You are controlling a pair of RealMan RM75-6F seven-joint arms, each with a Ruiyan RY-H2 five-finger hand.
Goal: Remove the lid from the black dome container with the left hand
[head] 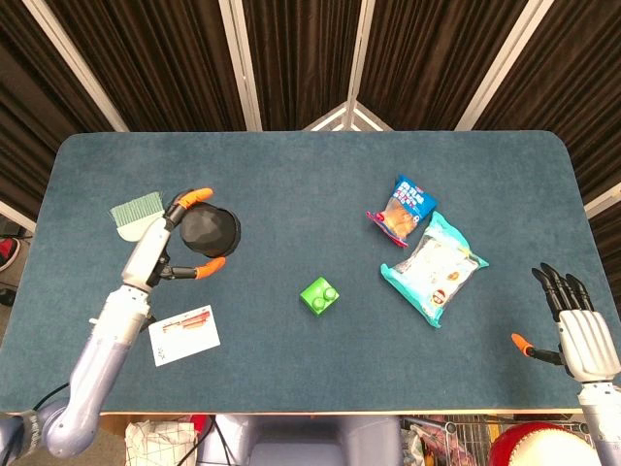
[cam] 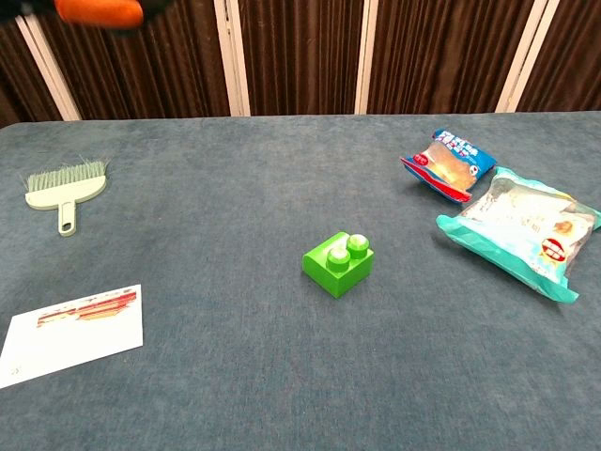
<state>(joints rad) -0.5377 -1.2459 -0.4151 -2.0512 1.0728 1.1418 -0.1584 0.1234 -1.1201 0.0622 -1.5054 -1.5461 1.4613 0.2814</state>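
My left hand (head: 173, 243) holds the black dome (head: 212, 230) between its orange-tipped fingers, well above the left side of the table (head: 291, 175). The dome shows as one dark piece, and I cannot tell lid from base. In the chest view only an orange fingertip (cam: 99, 9) of that hand shows, at the top left edge, and the dome itself is out of frame. My right hand (head: 582, 335) hovers at the near right corner of the table with its fingers spread and nothing in them.
A pale green brush (head: 136, 212) lies just left of the held dome. A white card (head: 183, 333) lies near the front left edge. A green brick (head: 319, 294) sits mid-table. Two snack bags (head: 405, 209) (head: 434, 269) lie to the right.
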